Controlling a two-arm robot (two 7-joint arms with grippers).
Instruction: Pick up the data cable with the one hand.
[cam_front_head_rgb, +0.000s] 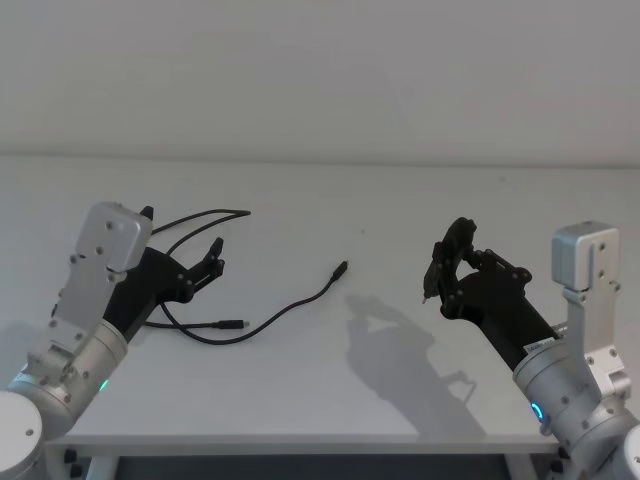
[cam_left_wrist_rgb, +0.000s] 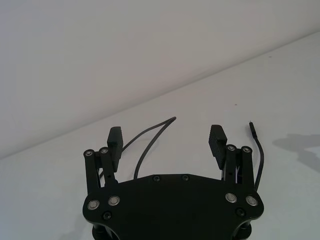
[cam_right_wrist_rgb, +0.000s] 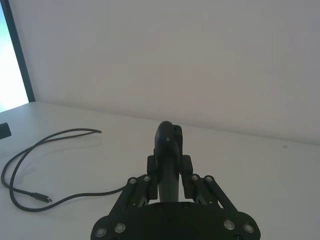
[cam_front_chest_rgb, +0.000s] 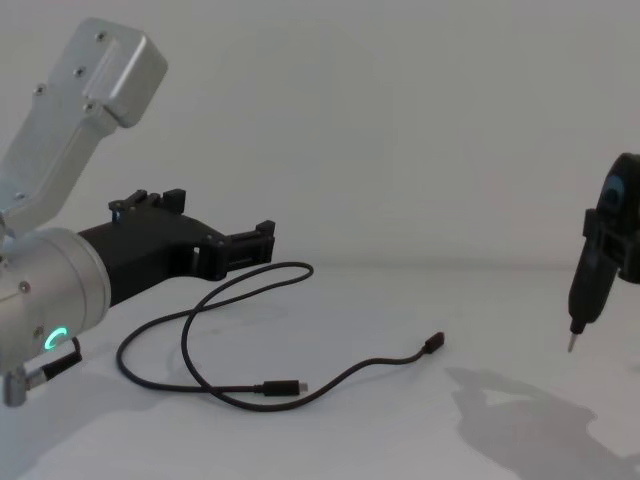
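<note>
The pick-up had not begun in any real sense: the data cable (cam_front_head_rgb: 290, 306) lay slack and flat on the white surface (cam_front_head_rgb: 400, 200), held by nothing. It sprawled over the left half, its loop curling toward the left edge, one plug (cam_front_head_rgb: 341, 268) reaching close to the middle and the other plug (cam_front_head_rgb: 235, 323) lying nearer the front edge

The left hand (cam_front_head_rgb: 214, 256) hung low over the loop, fingers (cam_left_wrist_rgb: 217, 137) spread wide and empty. In the left wrist view two strands of the cable ran out across the surface ahead of the gap between them. From the chest view the fingertips sat just above the top of the loop, near it but apart from it

The right hand (cam_front_head_rgb: 445, 265) was raised over the right half of the surface, well apart from the cable, its fingers closed narrowly on a black pointed tool (cam_right_wrist_rgb: 169, 135) whose tip pointed down toward the surface

So only the approach looked done. By my reading, what remained was the whole grasp: lowering the left hand onto a strand, closing on that thin, floppy line without letting it slide out, and lifting it clear
</note>
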